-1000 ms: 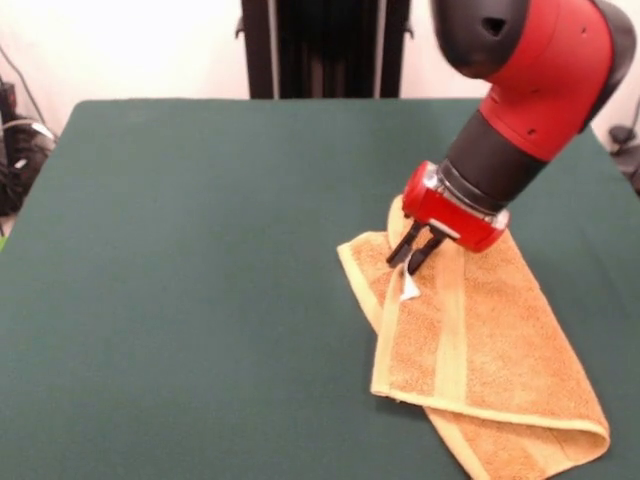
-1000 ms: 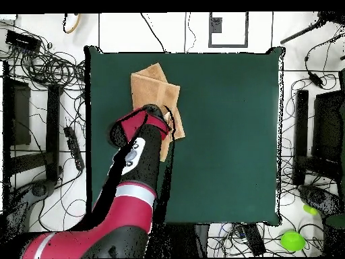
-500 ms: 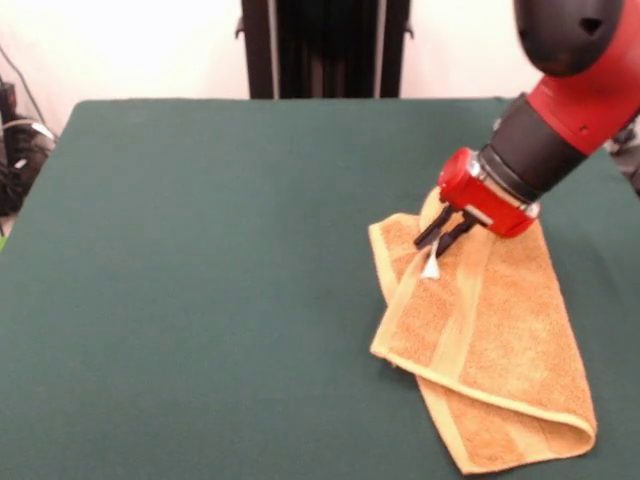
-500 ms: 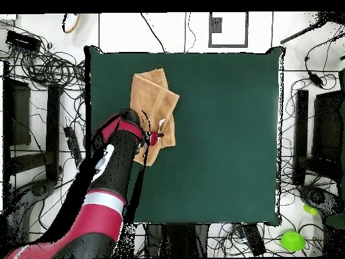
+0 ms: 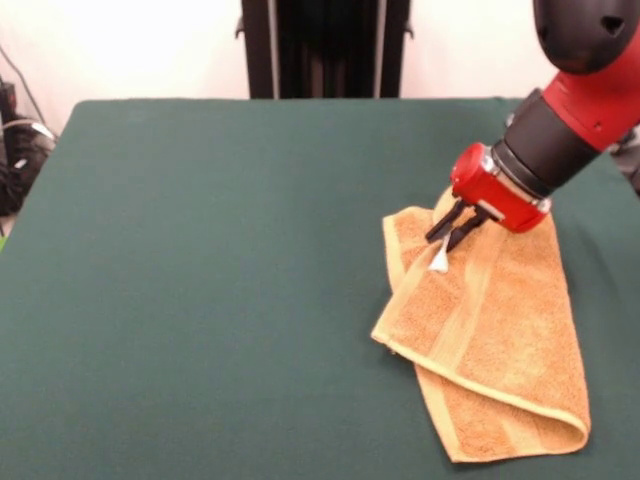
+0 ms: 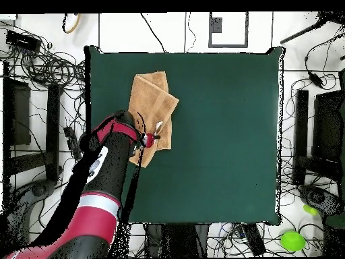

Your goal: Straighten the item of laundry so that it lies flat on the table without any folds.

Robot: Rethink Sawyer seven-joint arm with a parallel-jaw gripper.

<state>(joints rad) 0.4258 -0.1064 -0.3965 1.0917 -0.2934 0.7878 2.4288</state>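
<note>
Left of the jaws point(image 5: 450, 232) point(image 6: 152, 137), as seen from the front, the dark green bench point(image 5: 200, 280) point(image 6: 222, 135) stretches bare toward its edge. Directly under the jaws lies the orange-tan towel point(image 5: 495, 350) point(image 6: 152, 101), folded over on itself, with one layer lying across another and a rolled fold along the edge farthest below the jaws. The jaws stand narrow, their two dark tips pinched close on the towel's upper layer just above the small white tag point(image 5: 439, 259), which hangs right below them. A pale stripe band point(image 5: 470, 315) runs down the towel from beneath the jaws. Right of the jaws, the red and black arm point(image 5: 560, 110) point(image 6: 101, 182) rises over the towel's far corner.
</note>
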